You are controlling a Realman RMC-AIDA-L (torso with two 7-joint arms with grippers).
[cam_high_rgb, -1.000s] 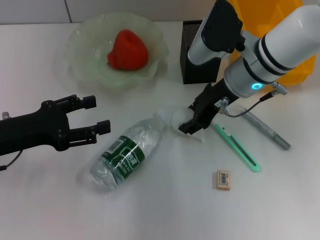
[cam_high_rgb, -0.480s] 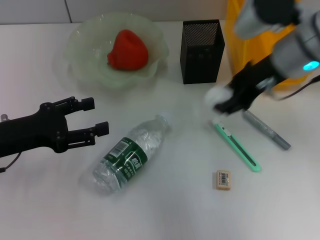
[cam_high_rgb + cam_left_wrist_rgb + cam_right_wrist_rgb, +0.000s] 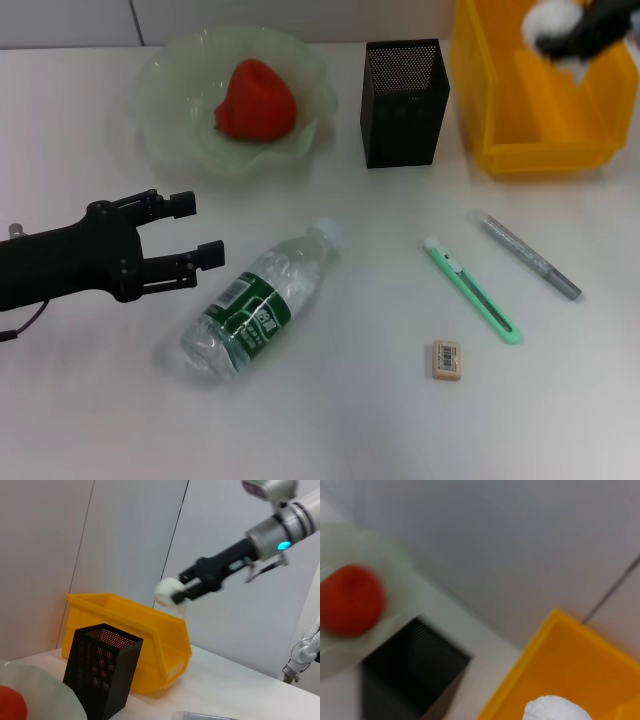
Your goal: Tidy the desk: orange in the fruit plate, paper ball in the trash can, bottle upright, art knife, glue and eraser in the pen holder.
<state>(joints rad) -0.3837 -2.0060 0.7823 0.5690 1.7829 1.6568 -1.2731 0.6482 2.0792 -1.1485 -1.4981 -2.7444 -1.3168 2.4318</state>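
Note:
My right gripper (image 3: 568, 32) is shut on the white paper ball (image 3: 550, 24) and holds it above the yellow trash can (image 3: 535, 150) at the back right. The left wrist view shows that gripper (image 3: 186, 587) gripping the ball (image 3: 167, 591) over the can (image 3: 150, 630). The right wrist view shows the ball (image 3: 557, 709) over the can (image 3: 570, 665). The orange (image 3: 255, 100) lies in the green fruit plate (image 3: 165, 95). The bottle (image 3: 262, 305) lies on its side. My left gripper (image 3: 198, 228) is open just left of it. The green art knife (image 3: 472, 292), grey glue stick (image 3: 528, 254) and eraser (image 3: 447, 360) lie on the desk.
The black mesh pen holder (image 3: 405, 100) stands between the plate and the trash can. It also shows in the left wrist view (image 3: 100, 672) and the right wrist view (image 3: 412, 680). White desk surface lies in front.
My right gripper has carried the paper ball from beside the bottle's cap up and back to the right, to above the yellow trash can. The left arm has barely moved.

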